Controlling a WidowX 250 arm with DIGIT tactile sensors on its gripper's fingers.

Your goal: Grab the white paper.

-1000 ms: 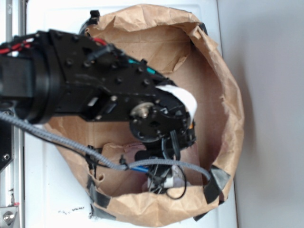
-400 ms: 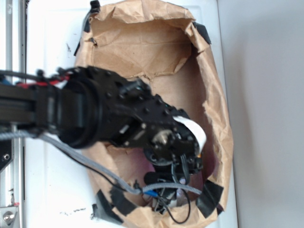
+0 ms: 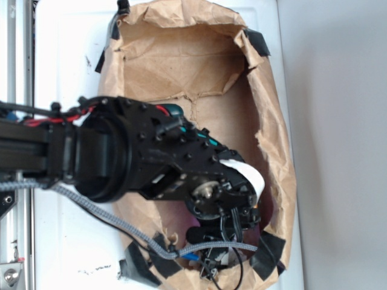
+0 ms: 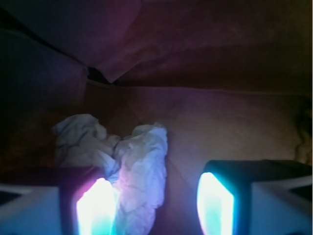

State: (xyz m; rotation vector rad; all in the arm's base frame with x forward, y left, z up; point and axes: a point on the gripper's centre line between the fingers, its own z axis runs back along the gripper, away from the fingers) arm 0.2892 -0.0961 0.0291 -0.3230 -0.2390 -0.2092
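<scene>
One white paper (image 4: pixel 124 169) wad, one dark green object and one brown paper bag (image 3: pixel 275 145) are what we see. The wad lies on the bag's floor, at seven o'clock in the wrist view. The gripper (image 4: pixel 156 205) reaches into the bag, jaws spread wide, holding nothing; the left finger (image 4: pixel 95 208) overlaps the wad's edge.

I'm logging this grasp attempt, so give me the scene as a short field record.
target: white paper, crumpled, lying on the bag floor
container: brown paper bag, open, arm reaching inside
end effector: open, fingers apart
alignment: paper sits by the left finger, partly inside the gap
contact: no grasp yet
exterior view: paper hidden behind the arm
</scene>
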